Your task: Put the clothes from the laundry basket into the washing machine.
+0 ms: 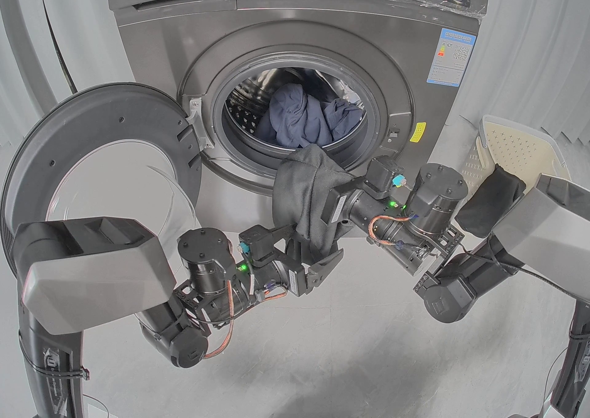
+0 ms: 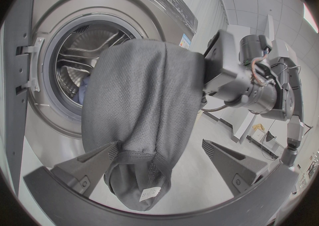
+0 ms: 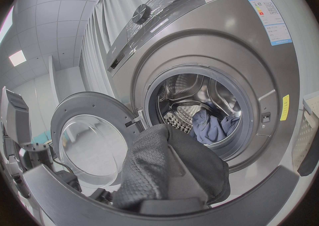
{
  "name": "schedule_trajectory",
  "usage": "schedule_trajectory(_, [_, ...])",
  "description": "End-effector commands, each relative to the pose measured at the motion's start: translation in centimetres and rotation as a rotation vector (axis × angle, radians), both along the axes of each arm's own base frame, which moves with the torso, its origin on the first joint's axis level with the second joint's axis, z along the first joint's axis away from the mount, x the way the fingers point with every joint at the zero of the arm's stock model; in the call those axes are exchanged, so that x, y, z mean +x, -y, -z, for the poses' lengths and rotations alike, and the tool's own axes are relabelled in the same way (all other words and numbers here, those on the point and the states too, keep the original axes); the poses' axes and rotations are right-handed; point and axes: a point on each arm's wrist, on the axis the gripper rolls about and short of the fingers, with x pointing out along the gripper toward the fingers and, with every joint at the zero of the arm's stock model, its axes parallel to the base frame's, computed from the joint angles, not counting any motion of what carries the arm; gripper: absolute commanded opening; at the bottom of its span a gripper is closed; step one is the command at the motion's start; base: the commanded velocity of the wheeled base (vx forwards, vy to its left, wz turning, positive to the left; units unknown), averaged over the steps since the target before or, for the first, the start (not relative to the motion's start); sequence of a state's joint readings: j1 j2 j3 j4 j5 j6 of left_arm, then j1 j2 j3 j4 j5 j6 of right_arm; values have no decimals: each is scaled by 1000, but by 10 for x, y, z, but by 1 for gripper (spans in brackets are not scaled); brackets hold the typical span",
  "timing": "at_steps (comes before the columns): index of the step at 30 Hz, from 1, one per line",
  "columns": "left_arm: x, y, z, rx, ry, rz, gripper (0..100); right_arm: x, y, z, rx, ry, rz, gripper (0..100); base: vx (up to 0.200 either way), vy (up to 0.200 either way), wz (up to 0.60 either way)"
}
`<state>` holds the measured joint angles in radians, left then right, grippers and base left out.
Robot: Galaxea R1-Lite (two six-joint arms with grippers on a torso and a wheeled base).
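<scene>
Grey mesh garment (image 1: 304, 192) hangs at the lower rim of the washing machine (image 1: 184, 38) opening, long axis vertical, hem end pointing down. Right gripper (image 1: 326, 201) is clamped on its top end, with cloth draped over the fingers. Left gripper (image 2: 159, 143) sits lower, jaws apart on either side of the hem. Drum holds blue clothes (image 1: 304, 118). Door (image 1: 92, 149) is open. Laundry basket (image 1: 522, 149) stands by the machine's right corner, a dark item (image 1: 491, 198) over its rim.

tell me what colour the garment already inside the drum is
Dark blue. The garment in the drum shows best in the head view.
</scene>
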<state>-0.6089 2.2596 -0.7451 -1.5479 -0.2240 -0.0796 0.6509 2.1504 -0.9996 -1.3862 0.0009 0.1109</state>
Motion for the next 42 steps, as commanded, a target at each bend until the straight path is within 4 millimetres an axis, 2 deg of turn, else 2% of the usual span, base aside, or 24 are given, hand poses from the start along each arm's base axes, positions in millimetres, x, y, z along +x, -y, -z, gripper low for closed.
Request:
schedule_trajectory(1, [16,8,21,8,-13,-21,100,-4,-2,-2,4,2,-8,0,0,0,0])
schedule_trajectory(7, [27,11,31,9,-7,-55,100,-10,-4,-9,16,12,-10,0,0,0,0])
schedule_trajectory(10, [39,12,35,-2,9,-94,100,-22,-4,-10,7,-1,-29,0,0,0,0])
schedule_trajectory(18, [53,12,30,-33,46,-170,100,-31,-7,-9,10,-26,-33,0,0,0,0])
schedule_trajectory(19, [54,11,29,-37,50,-181,0,-32,-6,-8,8,-29,-33,0,0,0,0])
schedule_trajectory(23, [57,10,26,-45,60,-199,0,-30,-4,-8,10,-30,-24,0,0,0,0])
schedule_trajectory(27, [58,7,19,-59,70,-216,0,-17,12,-6,13,-43,28,0,0,0,0])
schedule_trajectory(32, [54,3,-7,-116,91,-225,0,-4,35,2,3,-66,95,0,0,0,0])
schedule_trajectory(33, [54,3,-7,-116,91,-225,0,-4,35,2,3,-66,95,0,0,0,0])
schedule_trajectory(35, [51,1,-24,-149,118,-232,0,-3,42,9,-10,-87,112,0,0,0,0])
schedule_trajectory(37, [50,1,-30,-159,126,-236,0,-3,42,11,-14,-93,112,0,0,0,0])
schedule_trajectory(39, [46,-2,-46,-192,146,-240,0,-3,41,24,-36,-130,110,0,0,0,0])
schedule_trajectory(42, [38,-5,-58,-206,156,-234,0,-4,39,36,-59,-161,104,0,0,0,0])
